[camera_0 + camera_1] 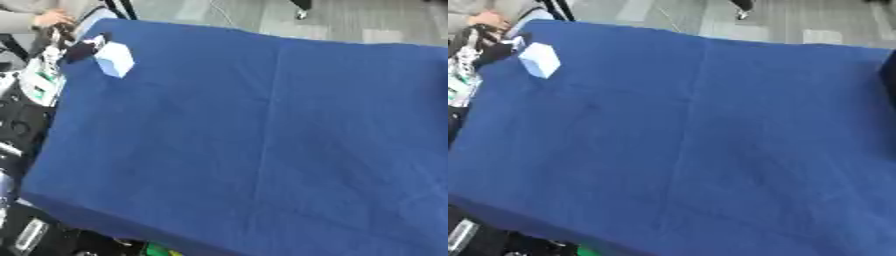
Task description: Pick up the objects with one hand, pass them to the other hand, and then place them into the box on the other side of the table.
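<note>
Your view shows one bench [262, 140] covered with a blue cloth. One pale blue box-shaped object [114, 59] sits at the far left corner, next to the black fingers of your left gripper. The right robot hand does not appear, so you cannot tell its state.

Both head-camera eyes look steeply down from the near side, tilted askew, at the blue-clothed surface [262, 140]. Both share nearly all of it, including the pale blue box [539, 60] far-left; right eye sits shifted rightward.
</note>
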### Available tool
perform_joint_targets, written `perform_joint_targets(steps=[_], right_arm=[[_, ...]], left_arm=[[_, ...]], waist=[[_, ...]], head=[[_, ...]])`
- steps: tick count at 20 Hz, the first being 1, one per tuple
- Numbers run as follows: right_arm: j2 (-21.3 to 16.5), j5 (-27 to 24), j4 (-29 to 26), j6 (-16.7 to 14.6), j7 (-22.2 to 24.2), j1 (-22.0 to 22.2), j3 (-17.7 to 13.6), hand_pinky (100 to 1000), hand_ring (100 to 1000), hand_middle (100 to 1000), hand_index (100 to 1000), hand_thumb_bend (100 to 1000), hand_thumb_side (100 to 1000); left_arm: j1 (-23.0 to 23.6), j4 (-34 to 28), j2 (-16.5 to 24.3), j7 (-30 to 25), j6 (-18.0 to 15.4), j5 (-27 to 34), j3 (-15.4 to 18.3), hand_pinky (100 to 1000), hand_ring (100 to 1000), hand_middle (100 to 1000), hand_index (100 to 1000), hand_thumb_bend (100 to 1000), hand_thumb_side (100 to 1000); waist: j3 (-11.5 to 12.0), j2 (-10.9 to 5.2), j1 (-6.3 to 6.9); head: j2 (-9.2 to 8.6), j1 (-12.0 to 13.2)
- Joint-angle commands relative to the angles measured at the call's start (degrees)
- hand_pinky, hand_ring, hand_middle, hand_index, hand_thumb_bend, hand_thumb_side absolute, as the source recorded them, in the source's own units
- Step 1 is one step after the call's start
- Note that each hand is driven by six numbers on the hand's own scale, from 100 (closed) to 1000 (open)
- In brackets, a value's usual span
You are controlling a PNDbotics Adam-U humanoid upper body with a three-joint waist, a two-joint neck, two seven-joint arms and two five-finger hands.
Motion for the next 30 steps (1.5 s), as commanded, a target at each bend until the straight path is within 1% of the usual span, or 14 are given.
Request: perform_joint_targets(steps=[1, 4, 11, 14, 18, 21, 23, 24, 25, 26, 27, 28, 29, 30], right_arm=[[-0.51, -0.62, -1.4, -0.06, 0.2, -0.63, -0.25, 817, 710, 756, 982, 100, 294], [-0.3, -0.91, -1.52, -0.06, 0.32, -0.73, -0.17, 817, 709, 755, 983, 100, 301], [0.01, -1.47, -1.94, -0.1, 0.52, -1.02, -0.09, 818, 707, 754, 983, 100, 309], [0.08, -1.62, -2.05, -0.07, 0.59, -1.21, -0.05, 818, 706, 753, 983, 100, 313], [0.18, -1.73, -2.07, -0.03, 0.67, -1.31, -0.02, 817, 705, 753, 982, 100, 312], [0.22, -1.77, -1.98, 0.0, 0.66, -1.29, -0.03, 817, 705, 752, 982, 100, 311], [0.25, -1.79, -1.93, 0.02, 0.64, -1.29, -0.05, 817, 705, 752, 982, 100, 310], [0.25, -1.8, -1.89, 0.04, 0.63, -1.29, -0.04, 817, 705, 752, 981, 100, 309], [0.25, -1.8, -1.85, 0.05, 0.65, -1.3, -0.03, 817, 705, 752, 981, 100, 309], [0.24, -1.79, -1.83, 0.05, 0.67, -1.3, -0.02, 817, 705, 752, 980, 100, 308], [0.24, -1.78, -1.81, 0.05, 0.69, -1.3, -0.02, 817, 705, 752, 980, 100, 308], [0.23, -1.78, -1.76, 0.07, 0.69, -1.27, -0.03, 817, 704, 752, 980, 100, 307], [0.22, -1.77, -1.67, 0.13, 0.67, -1.18, -0.05, 817, 704, 752, 980, 100, 308], [0.21, -1.76, -1.6, 0.16, 0.66, -1.12, -0.06, 817, 704, 752, 979, 100, 305]], left_arm=[[-1.31, 1.0, 1.95, 2.23, 0.3, 0.3, 0.44, 782, 695, 720, 881, 656, 690], [-1.41, 1.52, 1.69, 4.34, 0.5, 0.59, 0.29, 792, 716, 745, 889, 687, 706], [-2.11, 1.1, 1.27, 7.83, -0.32, 1.96, 0.51, 795, 722, 747, 890, 675, 708], [-2.5, 0.8, 1.18, 8.39, -0.71, 2.18, 0.46, 788, 707, 722, 881, 635, 690], [-2.85, 0.41, 0.96, 8.33, -1.23, 2.16, 0.42, 786, 702, 705, 874, 599, 674], [-2.9, 0.07, 0.74, 8.07, -1.39, 1.78, 0.38, 778, 679, 670, 858, 533, 642], [-2.82, -0.23, 0.71, 8.06, -1.32, 1.53, 0.43, 768, 650, 631, 839, 461, 591], [-2.76, -0.43, 0.72, 8.07, -1.26, 1.49, 0.49, 756, 617, 593, 818, 403, 534], [-2.67, -0.69, 0.76, 8.09, -1.19, 1.54, 0.59, 755, 613, 588, 815, 396, 525], [-2.59, -0.94, 0.81, 8.13, -1.12, 1.62, 0.67, 748, 594, 563, 800, 362, 485], [-2.5, -1.21, 0.85, 8.18, -1.02, 1.73, 0.74, 748, 594, 563, 800, 362, 485], [-2.42, -1.53, 0.92, 8.27, -0.97, 1.84, 0.82, 723, 532, 483, 740, 246, 363], [-2.19, -2.23, 1.02, 8.48, -1.01, 2.15, 0.98, 718, 518, 466, 726, 219, 340], [-1.95, -2.92, 1.09, 8.6, -1.04, 2.5, 1.09, 704, 488, 429, 694, 169, 299]], waist=[[-0.21, -0.39, -0.08], [-0.71, 0.44, -0.25], [-1.96, 2.53, -0.69], [-2.46, 3.38, -0.75], [-2.86, 3.95, -0.99], [-2.98, 4.0, -1.15], [-2.93, 3.93, -1.18], [-2.87, 3.86, -1.17], [-2.81, 3.79, -1.15], [-2.76, 3.73, -1.13], [-2.72, 3.68, -1.11], [-2.63, 3.57, -1.07], [-2.45, 3.36, -0.99], [-2.32, 3.19, -0.92]], head=[[-1.08, 0.44], [-1.6, 0.69], [-2.84, 1.72], [-3.38, 2.17], [-3.72, 2.44], [-3.57, 2.54], [-3.5, 2.5], [-3.47, 2.44], [-3.44, 2.39], [-3.43, 2.35], [-3.43, 2.32], [-3.4, 2.21], [-3.34, 1.99], [-3.31, 1.8]])
